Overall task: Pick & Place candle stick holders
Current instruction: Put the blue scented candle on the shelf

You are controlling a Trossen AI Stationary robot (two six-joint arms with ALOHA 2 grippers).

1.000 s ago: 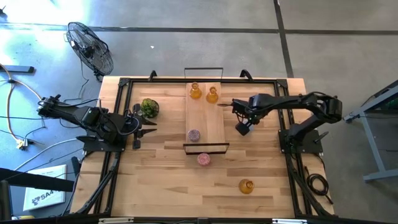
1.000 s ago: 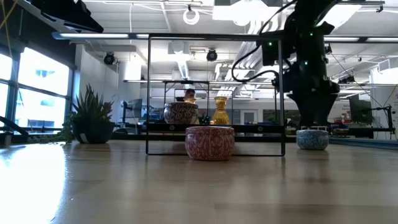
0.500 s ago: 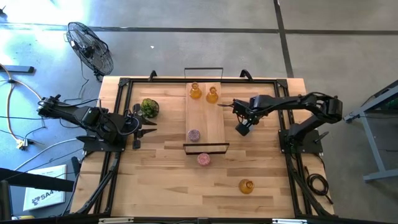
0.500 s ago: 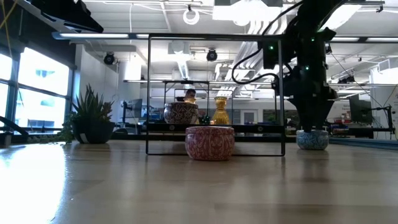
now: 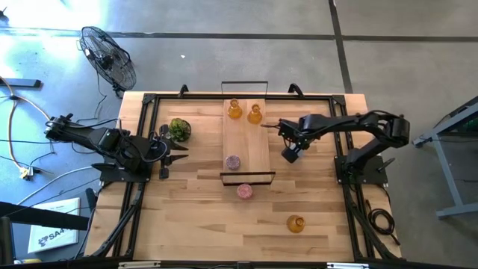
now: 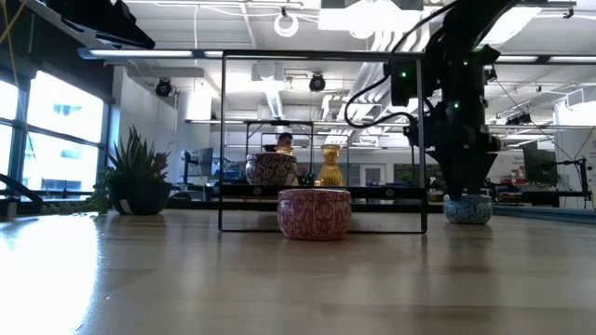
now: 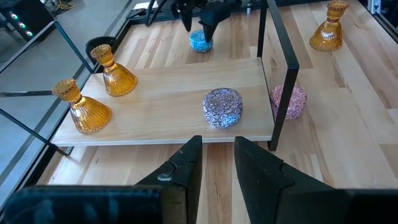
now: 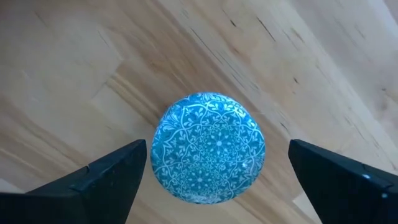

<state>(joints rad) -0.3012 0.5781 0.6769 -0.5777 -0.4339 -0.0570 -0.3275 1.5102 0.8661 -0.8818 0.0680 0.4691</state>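
Observation:
The light-blue holder (image 8: 208,147) stands on its base on the table, right of the tray (image 5: 258,142). My right gripper (image 8: 217,149) hangs open above it and points down, one finger on each side, clear of the glass; in the high view it (image 5: 289,154) hides the holder. Two amber holders (image 5: 234,109) (image 5: 255,114) and a purple-patterned one (image 5: 233,162) stand on the tray. A pink holder (image 5: 244,191) and another amber holder (image 5: 296,223) stand on the table nearer the front. My left gripper (image 7: 217,162) waits at the left, its fingers narrowly apart and holding nothing.
The tray has tall black wire handles (image 6: 223,140) at both ends. A green potted plant (image 5: 178,129) stands left of the tray, near my left gripper. A black frame (image 5: 146,134) runs round the table. Bare wood lies along the near edge.

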